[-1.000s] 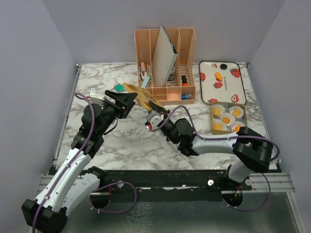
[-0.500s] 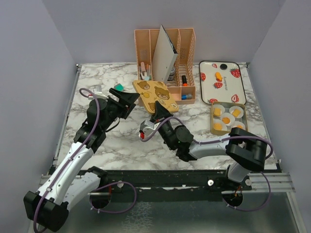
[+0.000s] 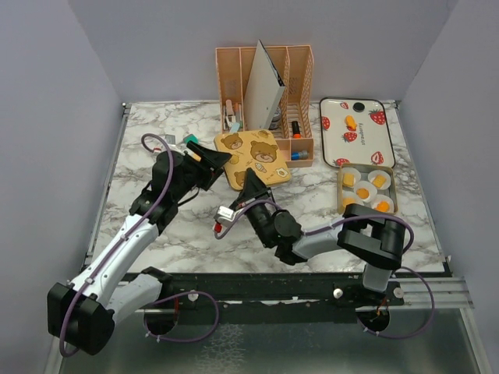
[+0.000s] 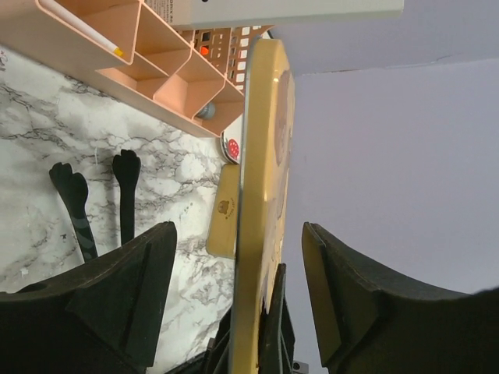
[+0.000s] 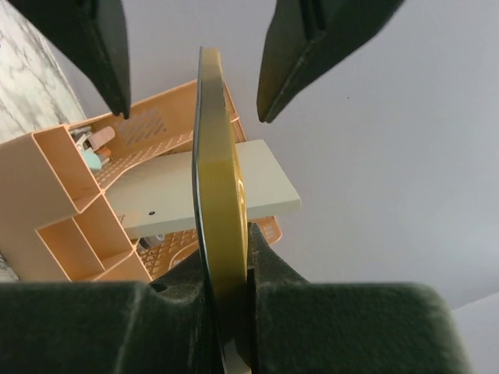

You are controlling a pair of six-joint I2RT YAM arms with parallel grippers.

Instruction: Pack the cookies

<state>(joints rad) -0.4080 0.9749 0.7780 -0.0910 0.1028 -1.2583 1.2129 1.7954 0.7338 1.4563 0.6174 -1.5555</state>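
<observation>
Several orange-yellow cookies [image 3: 363, 189] sit in white paper cups inside an open yellow tin [image 3: 341, 204] at the right. One more cookie [image 3: 351, 122] lies on the strawberry tray [image 3: 386, 152]. My right gripper [image 3: 253, 184] is shut on the near edge of the yellow bear-print lid [image 3: 253, 154] and holds it above the table; its grip shows in the right wrist view [image 5: 230, 251] on the lid's rim [image 5: 214, 140]. My left gripper [image 3: 210, 160] is open. In the left wrist view [image 4: 238, 230] its jaws stand either side of the lid's edge [image 4: 261, 156], not touching.
A pink desk organizer [image 3: 265, 144] with a leaning grey board stands just behind the lid. Small items, one teal [image 3: 191, 140], lie at the back left beside the left gripper. The tin and tray fill the right side.
The right gripper has turned the lid's printed face further up. The left gripper has come down and now straddles the lid's left edge.
</observation>
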